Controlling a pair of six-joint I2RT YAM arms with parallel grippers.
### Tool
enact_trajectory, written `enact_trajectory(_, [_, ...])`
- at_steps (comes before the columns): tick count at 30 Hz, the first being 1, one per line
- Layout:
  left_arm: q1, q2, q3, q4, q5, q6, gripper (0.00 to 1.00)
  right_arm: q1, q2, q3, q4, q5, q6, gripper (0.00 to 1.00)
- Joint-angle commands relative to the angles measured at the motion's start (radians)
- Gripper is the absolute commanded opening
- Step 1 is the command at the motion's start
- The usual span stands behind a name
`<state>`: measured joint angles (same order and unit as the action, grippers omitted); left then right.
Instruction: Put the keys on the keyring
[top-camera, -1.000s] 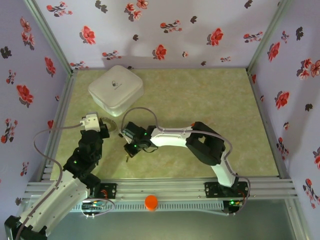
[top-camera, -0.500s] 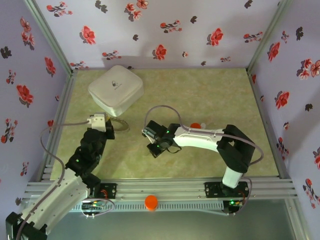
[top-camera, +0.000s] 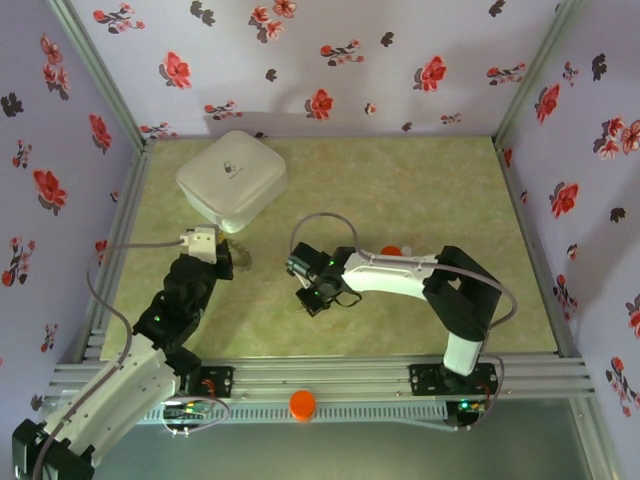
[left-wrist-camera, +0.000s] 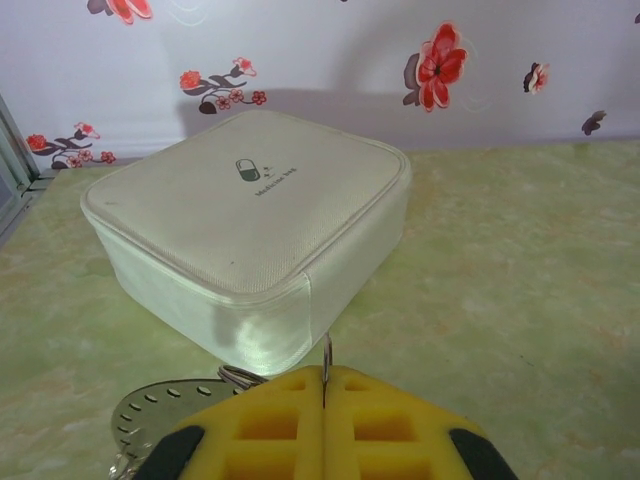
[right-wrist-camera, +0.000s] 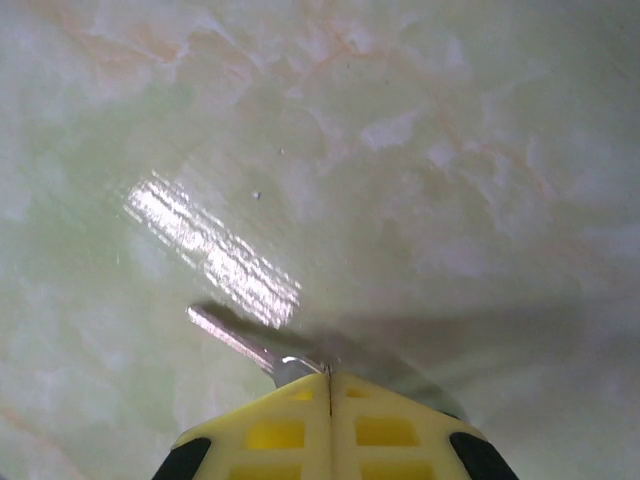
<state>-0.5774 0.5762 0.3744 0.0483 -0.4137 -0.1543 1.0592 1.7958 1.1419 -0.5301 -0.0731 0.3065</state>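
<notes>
1. Right wrist view: the right gripper (right-wrist-camera: 329, 395) has its yellow pads pressed tight on a small key with a thin silver metal blade (right-wrist-camera: 238, 337). The blade pokes out low over the shiny green marble-look table (right-wrist-camera: 450, 150). The head of the key is hidden inside the pads.
2. Left wrist view: the left gripper (left-wrist-camera: 323, 405) is clamped on the thin grey metal keyring (left-wrist-camera: 326, 352). The ring stands up on its edge between the pads, in front of the white square fabric box (left-wrist-camera: 240, 240).
3. Top view: the two grippers are near each other but not touching.
4. I think the step now is setting the key down on the table for a new grip.
5. Next, the hole in the key must meet the split end of the ring. That calls for a slow, careful slide. The hole is hidden now, so the key needs a new grip first.
</notes>
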Motion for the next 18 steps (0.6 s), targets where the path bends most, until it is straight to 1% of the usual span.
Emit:
enact_trajectory(1, [0.005, -0.002, 0.009, 0.055, 0.011, 0.018, 0.0, 0.001, 0.03, 0.034, 0.024, 0.022, -0.001, 0.0])
enact_trajectory(8, [0.005, -0.001, 0.008, 0.056, 0.01, 0.016, 0.0, 0.001, 0.047, 0.043, 0.022, 0.022, -0.001, 0.0])
enact_trajectory(18, [0.005, 0.0, 0.009, 0.053, 0.01, 0.018, 0.0, 0.002, 0.061, 0.04, 0.016, 0.022, 0.005, 0.07])
